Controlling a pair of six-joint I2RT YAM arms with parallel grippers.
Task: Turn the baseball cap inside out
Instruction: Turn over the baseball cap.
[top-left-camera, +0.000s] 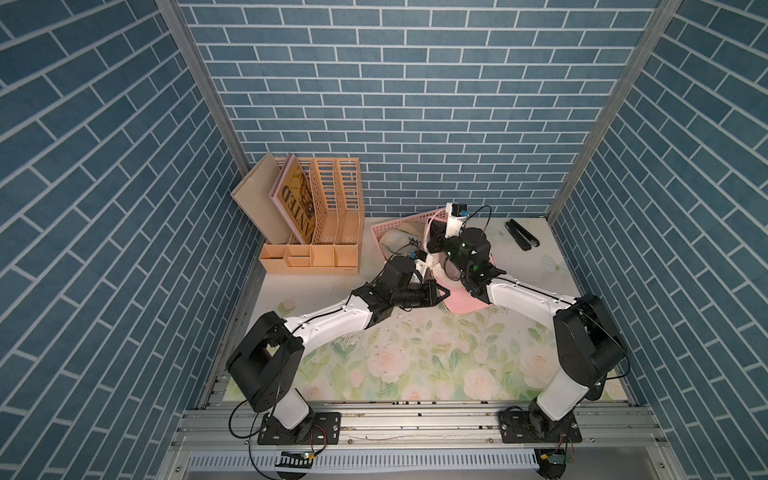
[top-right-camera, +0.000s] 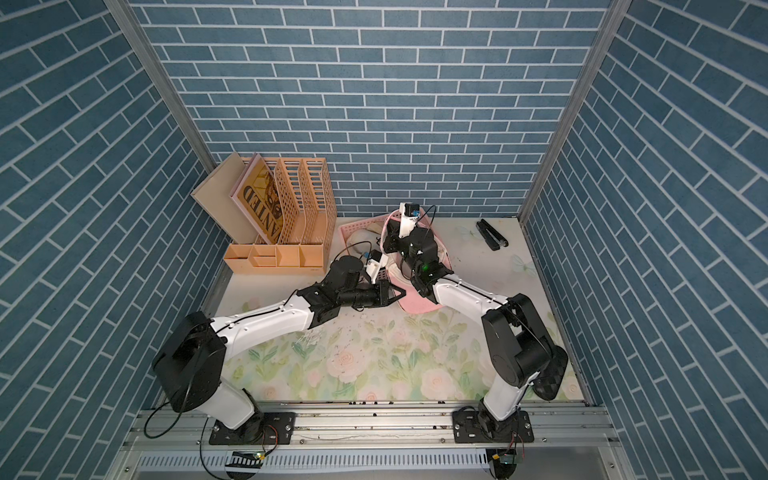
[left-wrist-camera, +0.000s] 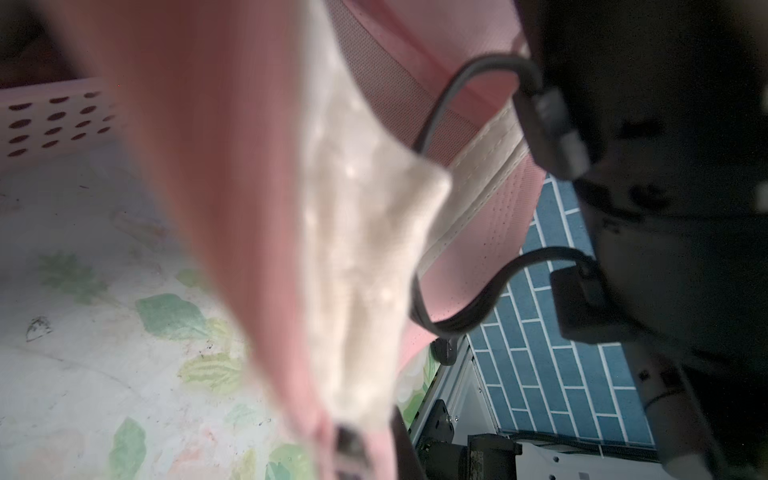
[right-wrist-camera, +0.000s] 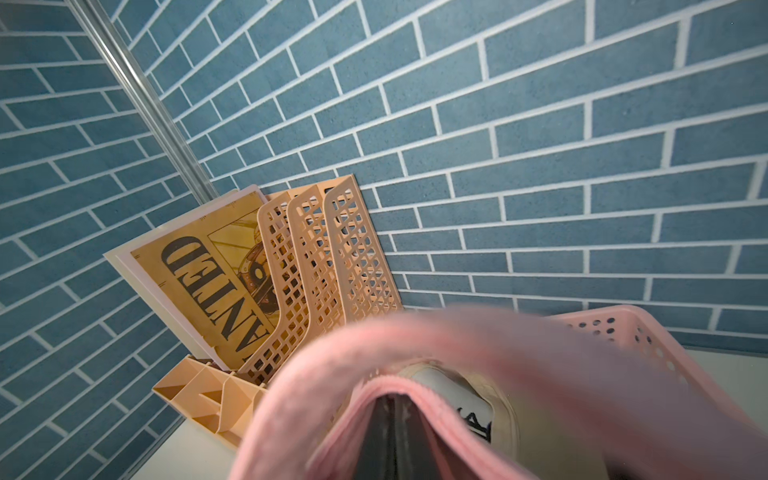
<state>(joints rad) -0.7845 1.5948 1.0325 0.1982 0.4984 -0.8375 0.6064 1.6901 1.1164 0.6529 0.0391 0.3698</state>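
Top views both show the peach file organizer (top-left-camera: 316, 216) far left. The left gripper (top-left-camera: 441, 293) is pinched tight on the pink baseball cap (top-left-camera: 461, 305), mid-table just in front of the pink basket (top-left-camera: 380, 227). The right gripper (right-wrist-camera: 395, 432) is clamped on the cap's far rim. A black stapler (top-left-camera: 521, 235) lies far right.

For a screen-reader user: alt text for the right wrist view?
The right gripper, jaws shut, pinches the pink baseball cap up close. Behind: a pink basket holding something cream, a peach file rack, a blue brick wall.
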